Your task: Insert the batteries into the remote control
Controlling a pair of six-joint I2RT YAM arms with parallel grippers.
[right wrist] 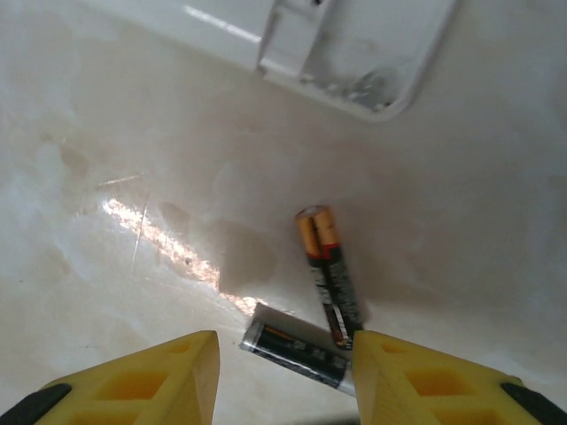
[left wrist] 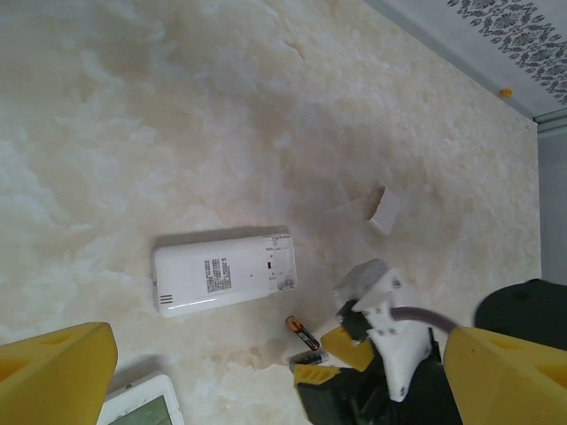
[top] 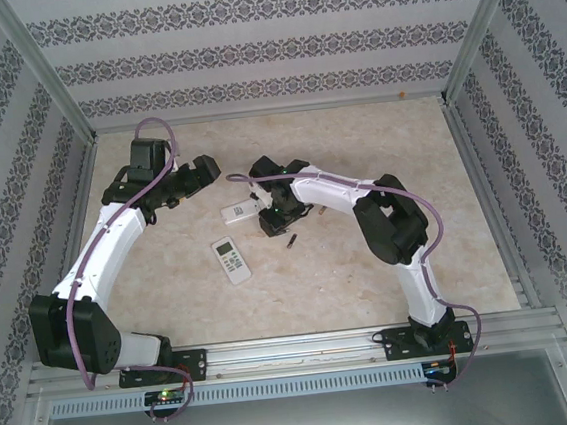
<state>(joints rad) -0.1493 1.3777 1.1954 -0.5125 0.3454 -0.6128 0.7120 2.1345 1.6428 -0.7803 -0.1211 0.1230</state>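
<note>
**While the compartment (left wrist: 279,264) lies open: first battery pickup**

With your right gripper (right wrist: 285,347) hovering, fingers spread, over two touching batteries (right wrist: 328,270) on the table (right wrist: 133,177) just beside the face-down remote (left wrist: 221,276), you're at the grasp. Straddle one cell only, then close. Your left gripper (left wrist: 279,350) is spread too, holding nothing. Count: at least three batteries, the remote plus a second remote (left wrist: 142,409), one loose cover (left wrist: 383,211).

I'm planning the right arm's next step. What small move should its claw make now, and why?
Probably lower the right claw and close on the copper-topped battery. The claw hangs open above the table. That battery lies between its fingers, touching a second battery at one end, and neither is in the remote yet.
</note>
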